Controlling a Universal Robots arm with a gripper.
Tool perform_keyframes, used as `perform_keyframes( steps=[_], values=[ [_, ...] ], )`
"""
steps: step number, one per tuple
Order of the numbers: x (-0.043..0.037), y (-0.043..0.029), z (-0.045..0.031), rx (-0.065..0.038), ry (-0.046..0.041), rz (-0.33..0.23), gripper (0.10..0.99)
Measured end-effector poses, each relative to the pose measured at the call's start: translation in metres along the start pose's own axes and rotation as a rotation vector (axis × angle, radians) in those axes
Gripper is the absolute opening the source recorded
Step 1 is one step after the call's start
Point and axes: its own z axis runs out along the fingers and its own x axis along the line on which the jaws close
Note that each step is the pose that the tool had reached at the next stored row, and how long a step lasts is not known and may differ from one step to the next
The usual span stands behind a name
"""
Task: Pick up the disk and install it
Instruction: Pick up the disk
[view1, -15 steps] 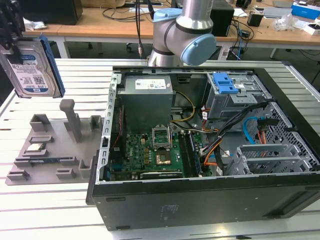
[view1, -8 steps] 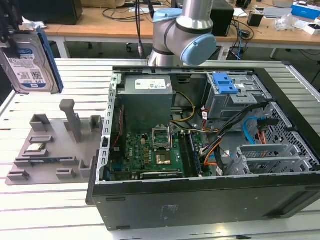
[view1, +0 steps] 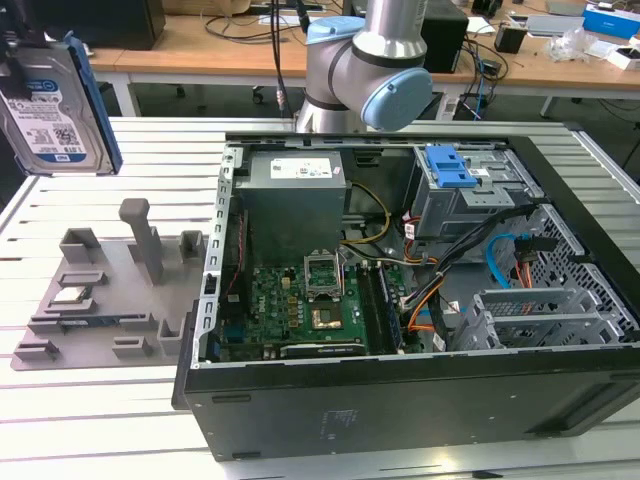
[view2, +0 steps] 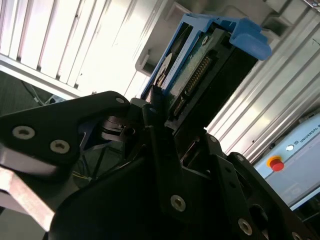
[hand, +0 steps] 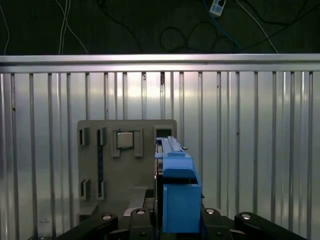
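Robotics lab, cabled workbenches (view1: 230, 45), slatted table (view1: 100, 420)

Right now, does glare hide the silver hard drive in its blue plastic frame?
Exterior view: even light, no glare on the silver hard drive. Second wrist view: the ribbed metal table blows out white behind it. First wrist view: a glare band along the table's far edge, off the drive.
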Motion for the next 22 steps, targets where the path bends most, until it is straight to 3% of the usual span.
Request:
perform_keyframes(
  steps=[22],
  values=[
    [0.0003,-0.0006,-0.0399,0.0,0.0,0.0,0.361]
  ],
)
